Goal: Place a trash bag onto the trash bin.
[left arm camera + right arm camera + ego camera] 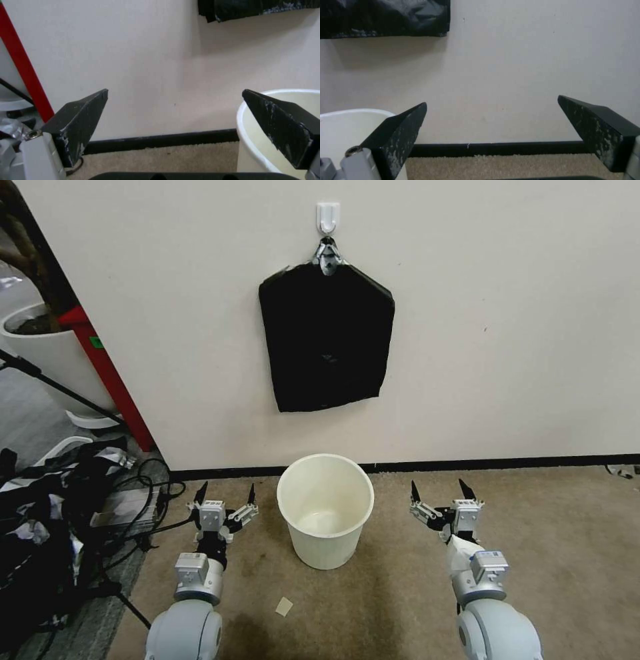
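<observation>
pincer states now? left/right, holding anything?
Left pincer: open, empty, left of the bin.
Right pincer: open, empty, right of the bin.

Trash bin [325,510]: cream-white, plain, unpatterned. Pack of bags [325,340]: glossy black, hung on a white hook [328,217] by a silver clip [327,259]. Wall [500,313]: off-white; skirting [507,463]: black. Carpet [567,540]: beige. Left hand [225,499] and right hand [440,493]: black fingers with white scuffs, grey bodies. Far-left post [107,373]: red.
</observation>
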